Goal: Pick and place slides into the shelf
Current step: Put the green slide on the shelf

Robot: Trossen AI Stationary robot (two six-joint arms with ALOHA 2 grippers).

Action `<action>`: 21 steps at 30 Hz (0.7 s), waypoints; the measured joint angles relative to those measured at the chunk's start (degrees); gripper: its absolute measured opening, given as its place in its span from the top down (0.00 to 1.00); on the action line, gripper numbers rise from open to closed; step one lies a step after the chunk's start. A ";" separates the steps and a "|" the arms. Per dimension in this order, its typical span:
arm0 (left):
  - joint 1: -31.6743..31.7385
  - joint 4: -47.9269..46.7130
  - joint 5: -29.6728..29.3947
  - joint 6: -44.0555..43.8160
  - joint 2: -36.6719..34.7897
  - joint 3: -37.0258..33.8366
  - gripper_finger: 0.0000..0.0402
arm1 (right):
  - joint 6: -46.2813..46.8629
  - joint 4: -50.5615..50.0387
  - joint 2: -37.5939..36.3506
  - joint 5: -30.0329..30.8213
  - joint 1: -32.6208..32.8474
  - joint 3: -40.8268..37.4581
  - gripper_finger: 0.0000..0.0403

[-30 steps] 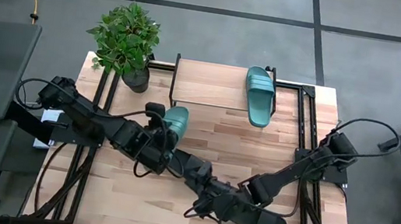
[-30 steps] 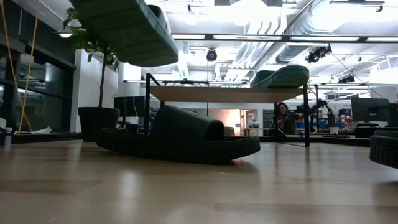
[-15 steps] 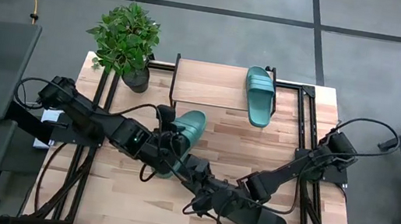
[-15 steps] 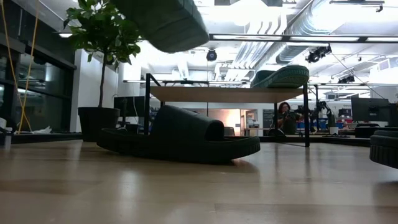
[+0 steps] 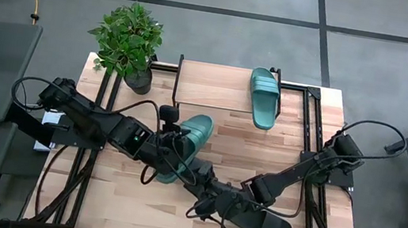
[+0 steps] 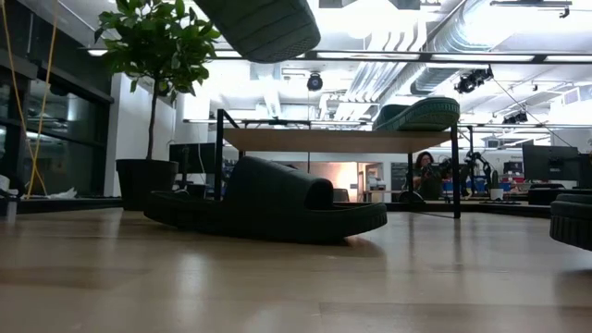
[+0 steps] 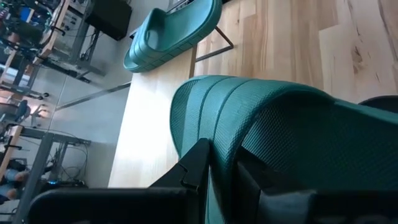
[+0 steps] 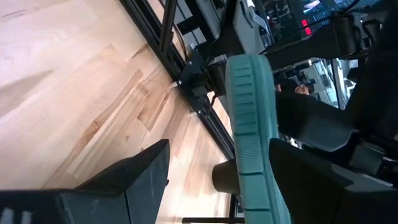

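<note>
My left gripper is shut on a teal slide and carries it high above the table's middle; the low view shows that slide at the picture's top. The second teal slide lies sole down on the shelf, at its right end. One black slide lies on the table near the near edge. Another black slide rests on its sole in front of the shelf and is partly hidden under the arms in the high view. My right gripper hangs open beside the black slides. My left gripper pinches the teal slide by its ribbed strap, at the strap's edge. One finger stands at the rim of the strap and the other finger lies against the strap's outer face. The slide is lifted clear of the table.
A potted plant stands at the table's far left corner, beside the shelf. Black frame rails run along the table's left and right sides. Bare wood lies at the near left.
My left gripper has carried the teal slide toward the table's right and a little toward the near edge. The slide has turned so its toe points more to the far right. In the low view it has swept from the left toward the middle.
</note>
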 joint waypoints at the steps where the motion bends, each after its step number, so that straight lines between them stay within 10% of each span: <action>1: 0.00 -0.02 0.02 0.00 0.00 0.00 0.91 | -0.05 -0.01 0.00 -0.01 0.00 0.00 0.34; 21: 0.02 0.75 1.25 -0.22 0.00 0.00 0.91 | -0.95 2.60 0.00 0.05 -0.59 0.00 0.34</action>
